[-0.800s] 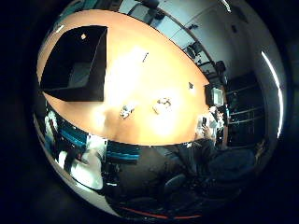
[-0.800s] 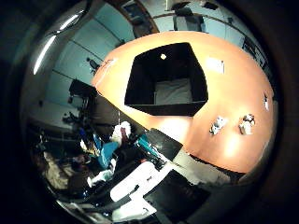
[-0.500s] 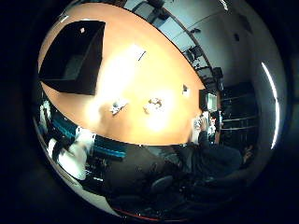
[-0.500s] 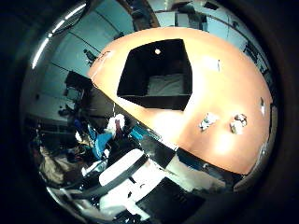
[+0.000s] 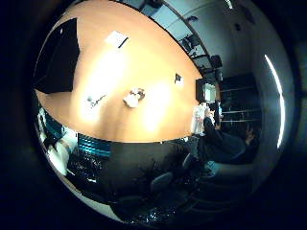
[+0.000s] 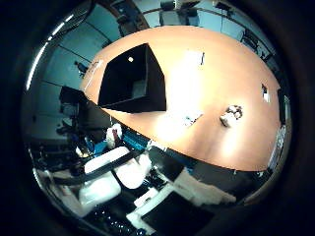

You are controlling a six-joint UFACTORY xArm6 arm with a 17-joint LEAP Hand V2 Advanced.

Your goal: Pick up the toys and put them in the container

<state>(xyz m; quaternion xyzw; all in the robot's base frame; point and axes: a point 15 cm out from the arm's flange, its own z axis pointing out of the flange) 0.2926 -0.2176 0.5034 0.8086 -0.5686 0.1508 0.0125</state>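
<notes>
From the little-finger side, a small pale toy [image 5: 133, 97] and a flatter toy [image 5: 95, 100] lie well apart from the black container [image 5: 57, 57] on the orange desk [image 5: 158, 62]; I judge the palm should descend squarely over one before closing. From the thumb side, the container gapes open and dark, and of the robot hand [image 6: 113, 172] only white parts show, so I cannot tell how its fingers stand.

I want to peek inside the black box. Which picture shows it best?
The thumb side palm view shows the black box best: its whole open top and dark inside show, standing on the orange table. The little finger side view shows only part of it at the table's edge.
</notes>
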